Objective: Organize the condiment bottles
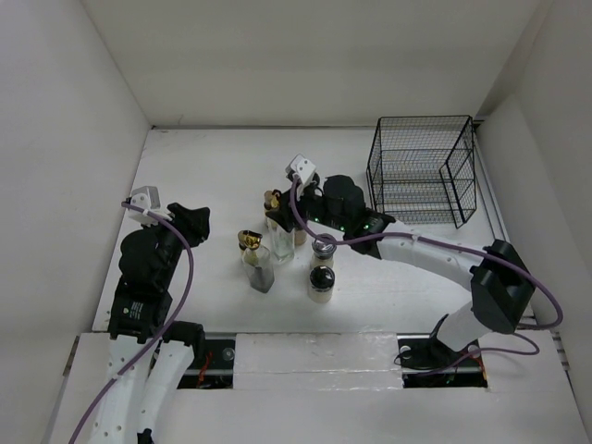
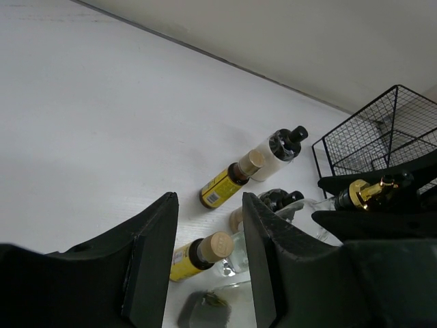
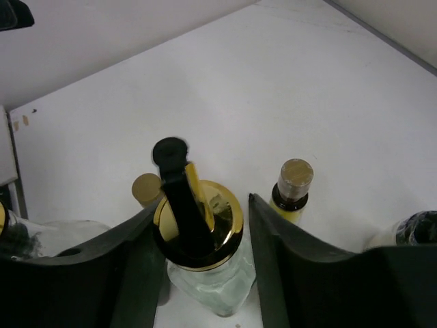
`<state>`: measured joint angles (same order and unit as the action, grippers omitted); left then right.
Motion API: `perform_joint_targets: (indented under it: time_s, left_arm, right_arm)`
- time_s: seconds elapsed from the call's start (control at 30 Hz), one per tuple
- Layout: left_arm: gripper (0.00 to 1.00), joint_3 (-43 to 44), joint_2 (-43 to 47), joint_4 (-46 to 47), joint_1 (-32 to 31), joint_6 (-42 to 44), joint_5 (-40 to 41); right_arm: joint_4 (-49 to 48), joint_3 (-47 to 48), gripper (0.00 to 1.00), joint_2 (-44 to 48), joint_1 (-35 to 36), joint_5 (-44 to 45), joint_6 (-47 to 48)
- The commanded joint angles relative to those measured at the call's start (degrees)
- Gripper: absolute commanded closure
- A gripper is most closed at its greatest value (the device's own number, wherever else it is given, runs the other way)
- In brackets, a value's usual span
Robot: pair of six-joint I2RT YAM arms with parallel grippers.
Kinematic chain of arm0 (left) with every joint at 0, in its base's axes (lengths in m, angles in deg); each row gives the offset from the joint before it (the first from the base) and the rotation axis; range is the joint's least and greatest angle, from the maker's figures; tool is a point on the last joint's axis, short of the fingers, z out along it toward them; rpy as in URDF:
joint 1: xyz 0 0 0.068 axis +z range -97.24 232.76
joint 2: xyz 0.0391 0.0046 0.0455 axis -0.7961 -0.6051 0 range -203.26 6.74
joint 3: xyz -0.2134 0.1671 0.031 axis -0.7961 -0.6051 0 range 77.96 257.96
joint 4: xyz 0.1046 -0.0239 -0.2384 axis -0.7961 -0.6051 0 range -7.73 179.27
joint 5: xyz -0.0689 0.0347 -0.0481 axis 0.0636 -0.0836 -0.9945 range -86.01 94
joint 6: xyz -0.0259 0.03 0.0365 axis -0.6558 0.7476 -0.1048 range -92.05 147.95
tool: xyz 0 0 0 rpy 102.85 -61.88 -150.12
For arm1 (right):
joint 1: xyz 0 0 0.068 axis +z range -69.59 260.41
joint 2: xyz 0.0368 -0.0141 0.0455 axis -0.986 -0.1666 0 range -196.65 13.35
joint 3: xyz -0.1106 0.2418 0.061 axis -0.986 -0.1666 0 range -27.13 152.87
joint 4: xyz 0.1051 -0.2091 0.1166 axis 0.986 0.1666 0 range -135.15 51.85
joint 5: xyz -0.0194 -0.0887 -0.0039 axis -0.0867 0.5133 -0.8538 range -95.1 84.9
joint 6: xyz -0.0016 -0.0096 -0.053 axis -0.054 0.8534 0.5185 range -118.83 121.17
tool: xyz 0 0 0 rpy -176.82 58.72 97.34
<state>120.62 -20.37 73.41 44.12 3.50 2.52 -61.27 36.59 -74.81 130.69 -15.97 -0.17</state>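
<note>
The right pincer (image 3: 203, 205) straddles a clear glass cruet (image 3: 205, 273) standing upright on the white surface (image 3: 225, 89). Its dark fingers (image 3: 287, 266) sit close on either side of the cruet's gold collar, which carries a black spout. Whether they press on it cannot be told. A tan cap (image 3: 145, 188) peeks out just behind the cruet on the left. A yellow bottle (image 3: 292, 184) with a tan cap stands near on the right. A dark-lidded jar (image 3: 416, 229) shows at the right edge.
</note>
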Motion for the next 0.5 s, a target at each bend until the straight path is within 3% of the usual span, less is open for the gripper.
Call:
perform_joint_targets:
  time_s: [0.0,0.03,0.13,0.33,0.47]
  left_arm:
    - [0.61,-0.5,-0.1,2.4,-0.2,0.8,-0.5]
    - [0.61,-0.5,-0.1,2.4,-0.2,0.8,-0.5]
    - [0.61,-0.5,-0.7,2.4,-0.2,0.8,-0.5]
    - [0.61,-0.5,0.0,2.4,-0.2,0.8,-0.5]
    - [0.61,-0.5,0.0,2.4,-0.2,0.8,-0.5]
  right_arm:
    - [-8.2,-0.9,0.47,0.5,0.3,1.0,-1.6]
    - [-8.7,-0.9,0.56,0.5,0.3,1.0,-1.6]
    - [-9.3,-1.6,0.63,1.1,0.3,2.3,-1.6]
    - [-9.3,-3.2,1.0,4.8,0.8,4.3,-1.6]
    - [-8.8,-3.2,1.0,10.4,1.5,6.8,-1.6]
